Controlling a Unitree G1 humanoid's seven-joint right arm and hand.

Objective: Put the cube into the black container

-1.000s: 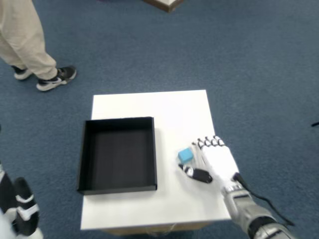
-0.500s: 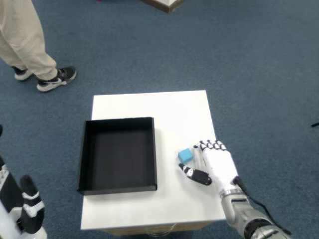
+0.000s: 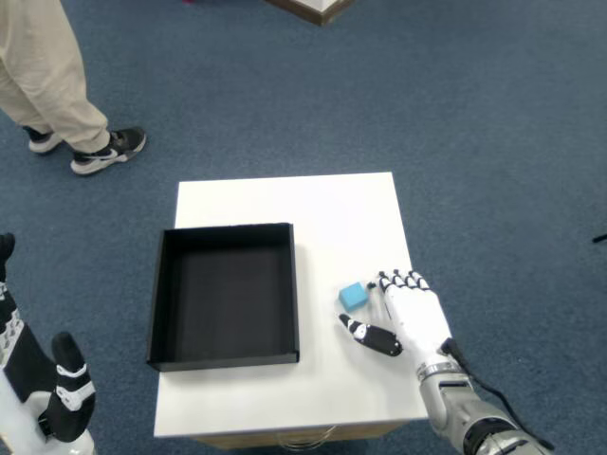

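On the white tabletop (image 3: 285, 204), the cube (image 3: 353, 296) sits just right of the black container (image 3: 226, 294), close to its right wall but apart from it. The right robot hand (image 3: 406, 317) rests just beside the cube, fingers extended and apart, thumb (image 3: 372, 335) splayed toward the container below the cube. It holds nothing; the fingertips (image 3: 396, 280) lie near the cube's right side, and whether they touch it is hard to tell.

The step in hand looks like the grasp. To do it well, the robot hand should shift slightly toward the cube so it lies between thumb and fingers, then close evenly; a one-sided push would likely slide the cube away. After a firm pinch, lift clear of the container's wall before carrying left and releasing over the open container.

Compared with a second ago, the robot hand has drawn back toward the tabletop's near edge and a little right, opening a small gap; the cube has not moved
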